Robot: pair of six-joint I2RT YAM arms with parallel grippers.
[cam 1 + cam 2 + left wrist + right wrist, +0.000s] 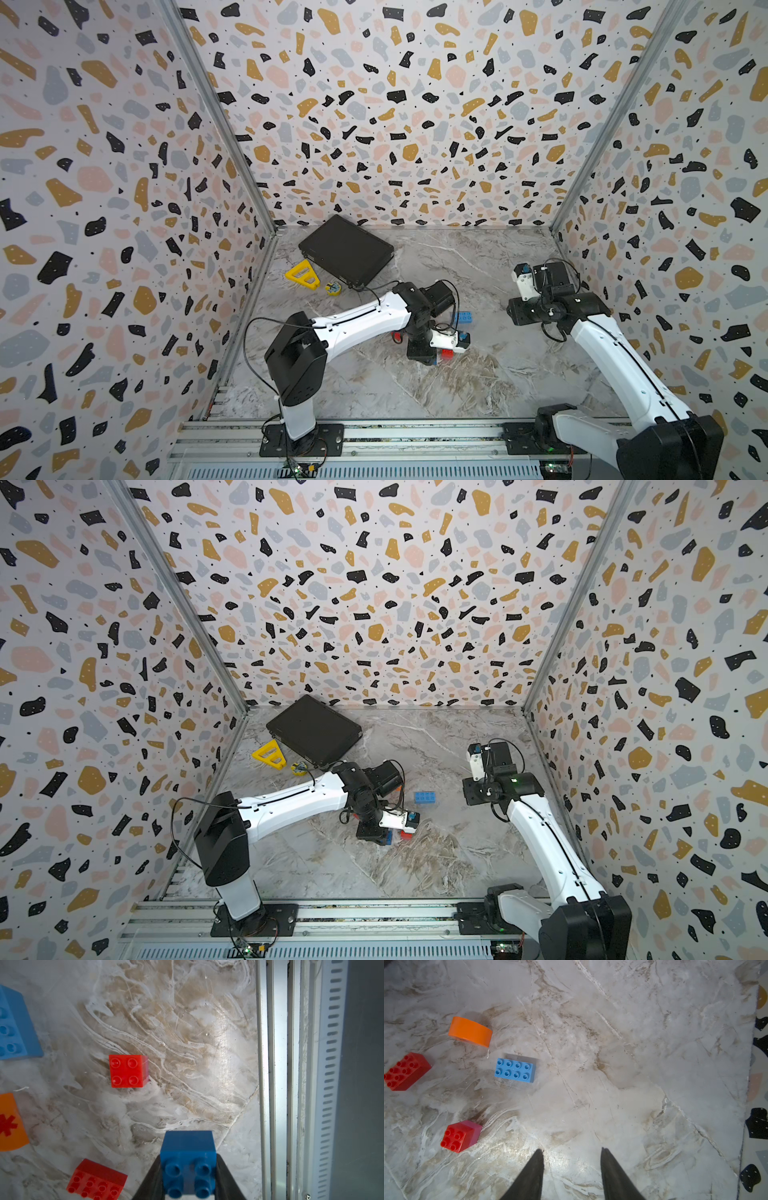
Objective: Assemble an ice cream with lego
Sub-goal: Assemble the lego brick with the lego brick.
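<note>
Three terrazzo-patterned walls (pixel 395 104) meet at metal corner posts (pixel 216 108) around a grey, brown-veined marble desk (pixel 478 374). An aluminium rail (pixel 415 436) edges the near side. Light glares softly off the marble.

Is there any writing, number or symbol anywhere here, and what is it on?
"*", a red asterisk: on the orange dome.
Marking on the yellow disc: too small to read.
No other words, brands or numbers can be read.

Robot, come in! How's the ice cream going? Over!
Left gripper shut on small blue brick. Right gripper open, empty. Red-and-pink stem built; orange dome, long red brick, light-blue brick loose. Nothing blocking the stem.
</note>
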